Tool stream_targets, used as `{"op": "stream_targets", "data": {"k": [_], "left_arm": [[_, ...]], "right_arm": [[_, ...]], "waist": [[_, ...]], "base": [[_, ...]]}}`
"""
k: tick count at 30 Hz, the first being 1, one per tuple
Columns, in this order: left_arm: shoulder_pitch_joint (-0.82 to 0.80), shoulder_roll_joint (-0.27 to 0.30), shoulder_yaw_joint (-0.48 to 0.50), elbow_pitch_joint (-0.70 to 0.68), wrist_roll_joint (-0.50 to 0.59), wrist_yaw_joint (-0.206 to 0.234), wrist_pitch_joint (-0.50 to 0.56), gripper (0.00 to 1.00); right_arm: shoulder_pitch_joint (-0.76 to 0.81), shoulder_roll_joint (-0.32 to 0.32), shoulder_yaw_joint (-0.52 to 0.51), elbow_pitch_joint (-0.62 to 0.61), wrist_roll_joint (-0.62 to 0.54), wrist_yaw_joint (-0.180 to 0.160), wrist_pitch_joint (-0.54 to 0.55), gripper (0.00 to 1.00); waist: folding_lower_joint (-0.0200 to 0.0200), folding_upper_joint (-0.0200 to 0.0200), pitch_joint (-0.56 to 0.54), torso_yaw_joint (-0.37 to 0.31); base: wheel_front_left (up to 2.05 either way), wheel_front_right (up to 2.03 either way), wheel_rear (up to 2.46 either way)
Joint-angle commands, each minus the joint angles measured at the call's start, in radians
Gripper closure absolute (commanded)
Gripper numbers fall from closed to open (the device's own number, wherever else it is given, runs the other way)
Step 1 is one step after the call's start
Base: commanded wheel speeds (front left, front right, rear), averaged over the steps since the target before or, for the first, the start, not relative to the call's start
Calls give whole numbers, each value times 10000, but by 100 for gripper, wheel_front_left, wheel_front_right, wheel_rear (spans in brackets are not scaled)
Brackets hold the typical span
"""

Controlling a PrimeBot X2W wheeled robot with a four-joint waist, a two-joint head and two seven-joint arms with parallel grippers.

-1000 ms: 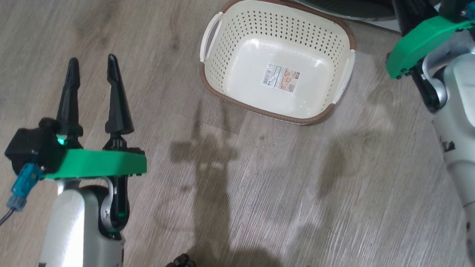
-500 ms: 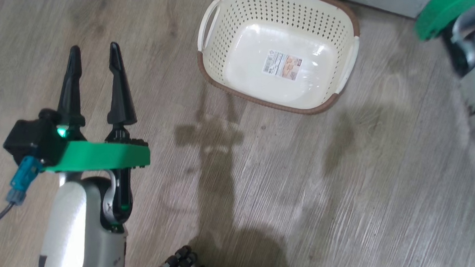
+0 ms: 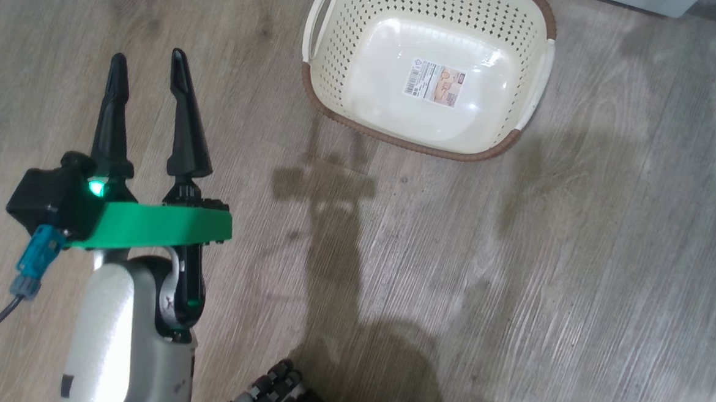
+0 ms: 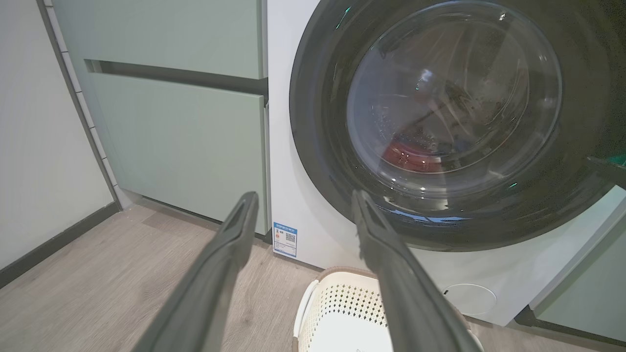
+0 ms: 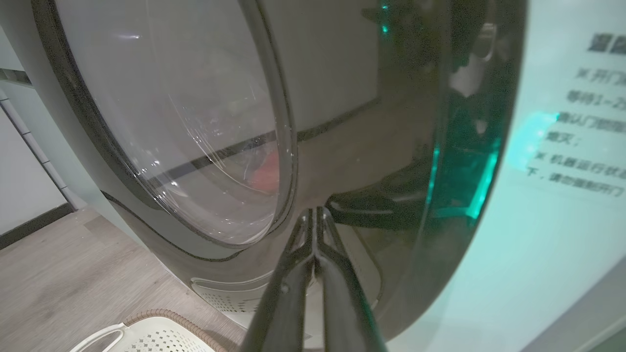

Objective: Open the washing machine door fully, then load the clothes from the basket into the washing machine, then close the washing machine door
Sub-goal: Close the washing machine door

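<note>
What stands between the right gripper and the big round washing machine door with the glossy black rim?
Nothing visible does. In the right wrist view the right gripper, its two long dark fingers shut together, points straight at the glossy black rim of the round, glass-centred washing machine door, with its tips right at that surface.

Home laundry nook — washing machine (image 4: 286,146), green cabinets (image 4: 186,146), wood floor (image 4: 98,293)
</note>
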Motion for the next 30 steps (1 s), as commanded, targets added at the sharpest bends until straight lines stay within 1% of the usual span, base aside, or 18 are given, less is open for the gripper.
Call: {"op": "stream_targets", "data": {"k": [1,5,8,9,14,16,17,18,19,20,21,25,30], "left_arm": [[-235,187,309,-340,-36,69,-95,0],[-187,187,347,-258,71,63,-95,0],[-81,187,405,-155,225,-21,-95,0],[18,187,482,-90,355,-91,-95,0],[267,187,685,71,739,-361,-95,0],[398,187,785,120,893,-454,-95,0],[460,187,844,138,956,-502,-95,0],[533,187,894,172,1032,-558,-95,0],[612,187,953,189,1106,-607,-95,0],[681,187,986,201,1168,-664,-95,0],[681,187,986,201,1168,-664,-95,0],[1014,196,1113,258,1402,-839,-95,0],[1378,243,1148,316,1585,-1015,-95,0]], "right_arm": [[-441,152,-77,-173,-49,-19,-153,100],[-346,482,181,14,-87,-19,-278,100],[-9,761,468,76,117,-19,-370,100],[314,979,696,25,322,-19,-419,100],[1387,1310,1316,-410,972,-19,-479,100],[1879,1361,1426,-890,1264,-19,-487,63],[2154,1373,1454,-1171,1390,-19,-488,42],[2453,1386,1417,-1466,1513,-19,-489,11],[2755,1412,1387,-1759,1594,-19,-490,0],[3054,1424,1336,-2055,1660,-19,-491,0],[3054,1424,1336,-2055,1660,-19,-491,0],[4306,1568,1003,-3328,1767,-19,-492,0],[5924,1796,499,-4766,1638,-19,-493,0]], "waist": [[-1,0,-26,-31],[-1,0,-224,-192],[-1,0,-496,-413],[-1,0,-698,-616],[-1,0,-1299,-1174],[-1,0,-1520,-1408],[-1,0,-1631,-1532],[-1,0,-1758,-1654],[-1,0,-1873,-1802],[-1,0,-1957,-1911],[-1,0,-1957,-1911],[-1,0,-2396,-2456],[-1,0,-2861,-3079]], "base": [[0,0,0],[0,0,0],[0,0,0],[0,0,0],[0,0,0],[0,0,0],[0,0,0],[0,0,0],[0,0,0],[0,0,0],[0,0,0],[0,0,0],[0,0,0]]}}
